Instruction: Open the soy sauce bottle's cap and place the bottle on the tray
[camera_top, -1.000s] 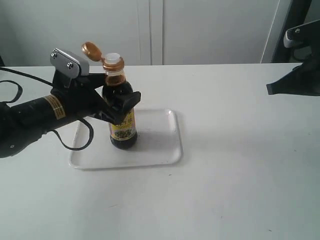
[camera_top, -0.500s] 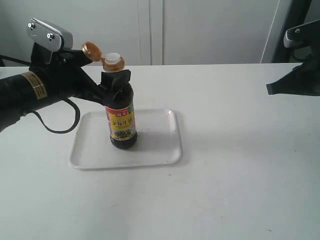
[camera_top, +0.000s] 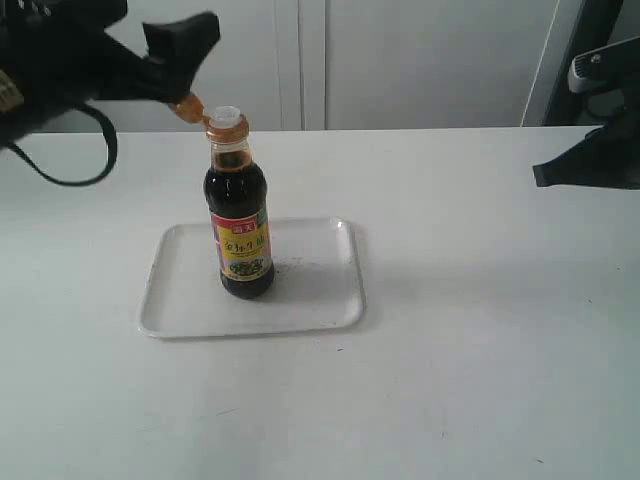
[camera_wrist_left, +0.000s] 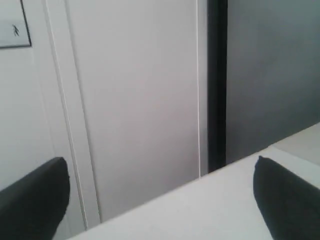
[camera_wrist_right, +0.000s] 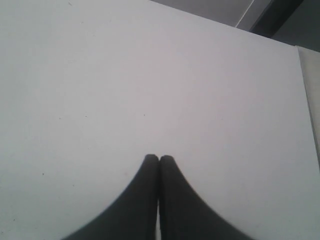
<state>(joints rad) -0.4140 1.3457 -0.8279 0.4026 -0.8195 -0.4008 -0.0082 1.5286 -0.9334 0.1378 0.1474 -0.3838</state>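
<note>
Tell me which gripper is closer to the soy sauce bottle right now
Left. The left gripper is raised just above and beside the soy sauce bottle, near its open cap, jaws open and empty. The right gripper sits shut, far across the table.

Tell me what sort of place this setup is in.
Probably a lab or office test bench, not a kitchen: a bare white table, plain pale wall panels behind it, and only a soy sauce bottle on a white tray.
</note>
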